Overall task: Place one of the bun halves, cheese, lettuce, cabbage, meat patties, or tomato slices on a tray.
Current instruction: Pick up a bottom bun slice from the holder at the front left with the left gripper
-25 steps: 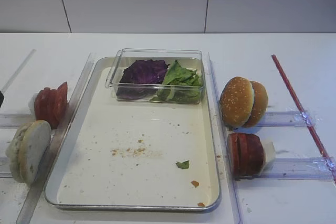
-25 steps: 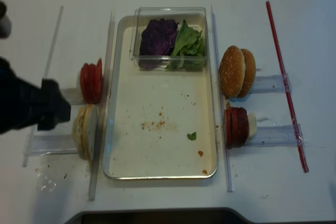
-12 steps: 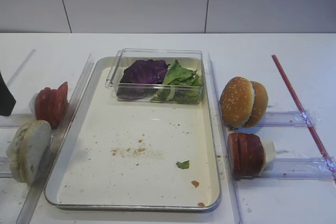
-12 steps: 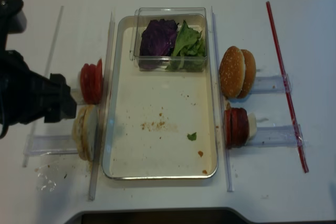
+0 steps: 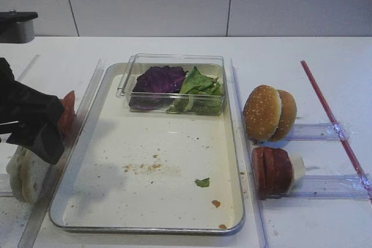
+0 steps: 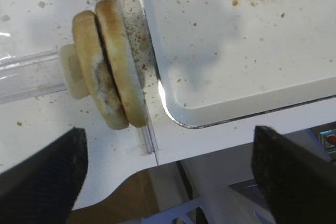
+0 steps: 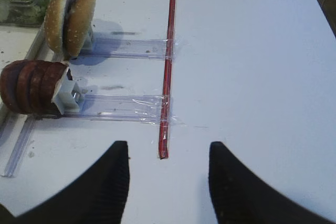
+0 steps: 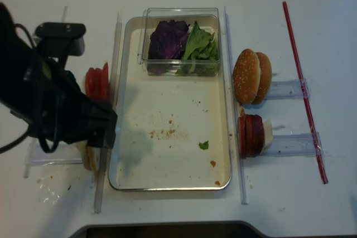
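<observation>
Two pale bun halves point(image 6: 107, 72) stand on edge against a clear rail just left of the silver tray point(image 6: 210, 119). My left gripper point(image 6: 168, 182) hangs above them, wide open and holding nothing. From above, the left arm point(image 8: 56, 104) covers most of the buns point(image 5: 23, 172) and part of the tomato slices point(image 5: 68, 114). Lettuce point(image 5: 200, 85) and purple cabbage point(image 5: 160, 79) lie at the tray's far end. Meat patties point(image 5: 272, 169) stand right of the tray. No cheese shows. My right gripper point(image 7: 168, 148) is open over bare table.
Lettuce and cabbage sit in a clear plastic box point(image 5: 174, 57). Sesame buns point(image 5: 268, 112) stand on a clear rail point(image 5: 317, 132) right of the tray. A red strip point(image 5: 331, 120) runs along the far right. The table's front edge point(image 6: 236, 145) lies just below the tray corner.
My left arm has swung in from the left edge and now stands over the pale bun halves, hiding most of them. Nothing on the table has moved.
</observation>
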